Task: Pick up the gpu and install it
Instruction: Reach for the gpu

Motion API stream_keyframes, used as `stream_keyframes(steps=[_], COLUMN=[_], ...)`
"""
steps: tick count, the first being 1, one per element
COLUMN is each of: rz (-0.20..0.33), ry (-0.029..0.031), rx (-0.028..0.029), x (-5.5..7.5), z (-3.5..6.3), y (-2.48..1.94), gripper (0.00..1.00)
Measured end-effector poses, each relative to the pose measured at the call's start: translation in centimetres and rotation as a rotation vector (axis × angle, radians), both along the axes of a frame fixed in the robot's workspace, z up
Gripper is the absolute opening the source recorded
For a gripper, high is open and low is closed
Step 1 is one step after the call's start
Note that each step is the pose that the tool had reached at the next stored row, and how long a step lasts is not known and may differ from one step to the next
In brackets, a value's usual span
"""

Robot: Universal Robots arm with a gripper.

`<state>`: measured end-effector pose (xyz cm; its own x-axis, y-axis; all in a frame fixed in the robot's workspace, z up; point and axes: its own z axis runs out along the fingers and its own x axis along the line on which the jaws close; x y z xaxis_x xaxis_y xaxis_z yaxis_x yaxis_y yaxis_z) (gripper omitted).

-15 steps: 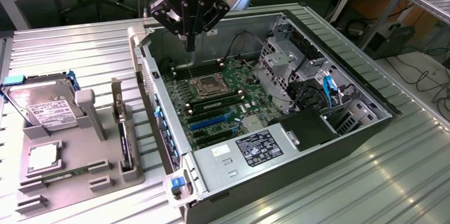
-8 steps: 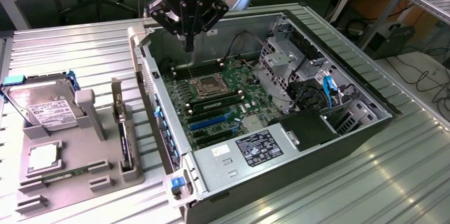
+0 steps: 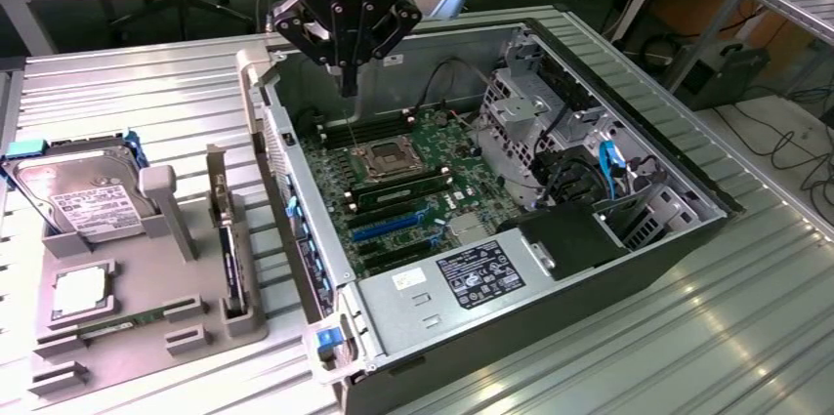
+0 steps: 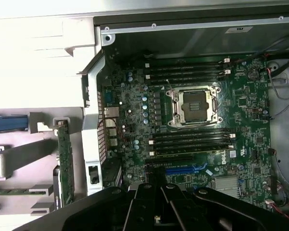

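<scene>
Ribbed metal tabletop (image 3: 678, 337) carries an open PC case (image 3: 651, 249) and a grey fixture tray (image 3: 195, 283). gpu (image 3: 232, 254) stands on edge in a tray slot just beside the case, untouched. Hand (image 3: 348, 88) hovers over the motherboard (image 3: 404, 190), fingers together, empty. Cables (image 3: 795, 142) lie on the floor at the exterior view's right.

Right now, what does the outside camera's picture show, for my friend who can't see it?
A robot gripper hangs over an open computer case, above its green circuit board. On the exterior view's left, a gray tray holds the graphics card, standing on edge, and a hard drive.
</scene>
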<state>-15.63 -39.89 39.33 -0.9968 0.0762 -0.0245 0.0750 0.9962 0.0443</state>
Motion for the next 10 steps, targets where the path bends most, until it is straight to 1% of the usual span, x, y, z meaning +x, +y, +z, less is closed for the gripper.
stream_keyframes(steps=[10], rz=[0.0], ry=[0.0], rx=[0.0001], x=[-0.23], z=[0.0], y=[0.0], gripper=[0.11])
